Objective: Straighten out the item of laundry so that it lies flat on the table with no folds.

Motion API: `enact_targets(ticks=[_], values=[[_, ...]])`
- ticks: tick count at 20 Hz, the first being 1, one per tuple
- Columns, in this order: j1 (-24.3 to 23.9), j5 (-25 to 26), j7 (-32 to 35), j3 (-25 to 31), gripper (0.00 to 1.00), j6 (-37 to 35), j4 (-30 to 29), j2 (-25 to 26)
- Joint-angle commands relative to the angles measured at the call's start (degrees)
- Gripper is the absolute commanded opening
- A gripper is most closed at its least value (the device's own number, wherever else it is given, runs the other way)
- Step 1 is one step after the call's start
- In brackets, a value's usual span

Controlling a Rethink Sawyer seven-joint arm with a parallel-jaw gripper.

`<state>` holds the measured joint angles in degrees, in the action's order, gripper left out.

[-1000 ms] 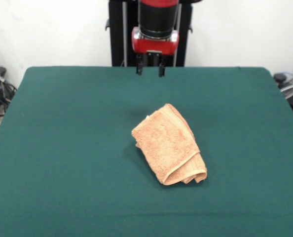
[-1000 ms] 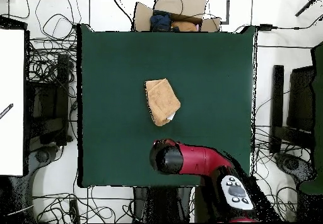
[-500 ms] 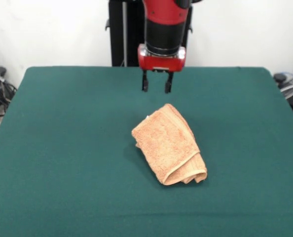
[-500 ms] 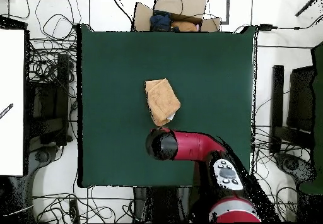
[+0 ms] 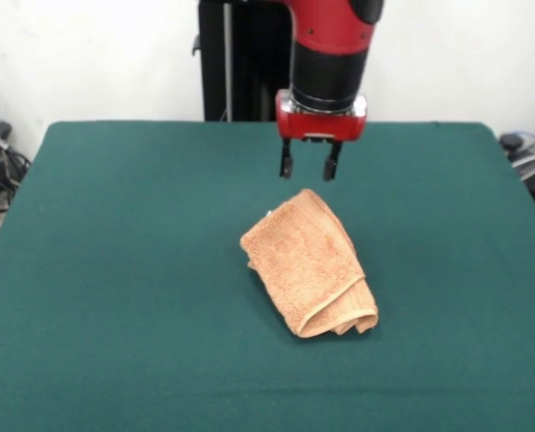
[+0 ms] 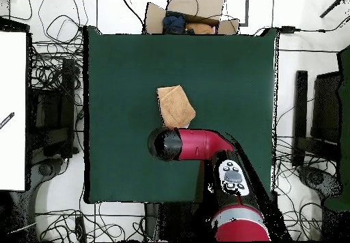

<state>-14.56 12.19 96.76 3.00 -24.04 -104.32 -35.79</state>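
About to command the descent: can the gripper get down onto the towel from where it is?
Probably yes. The gripper, fingers apart, hangs just above the folded towel's far corner, with only bare table around it.

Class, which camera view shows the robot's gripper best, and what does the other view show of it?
The front view shows it best: the gripper hangs open above the far end of the folded towel, both fingers visible and apart. In the overhead view the arm covers the gripper entirely and part of the towel too.

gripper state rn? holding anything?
Gripper: open, empty, hanging above the folded towel's far corner, not touching it.
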Motion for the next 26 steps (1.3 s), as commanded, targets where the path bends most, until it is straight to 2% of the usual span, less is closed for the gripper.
enact_targets(ticks=[1, 12, 20, 26], values=[[1.4, -2.9, 7.2, 2.1, 1.00, -5.7, 6.0, 2.9], [2.8, -4.2, 8.2, 0.8, 1.00, -8.5, 15.1, 8.4], [2.8, -5.0, 8.1, 0.5, 1.00, -9.6, 18.1, 10.5], [3.4, -4.0, 8.7, -0.2, 1.00, -6.7, 19.1, 12.8]])
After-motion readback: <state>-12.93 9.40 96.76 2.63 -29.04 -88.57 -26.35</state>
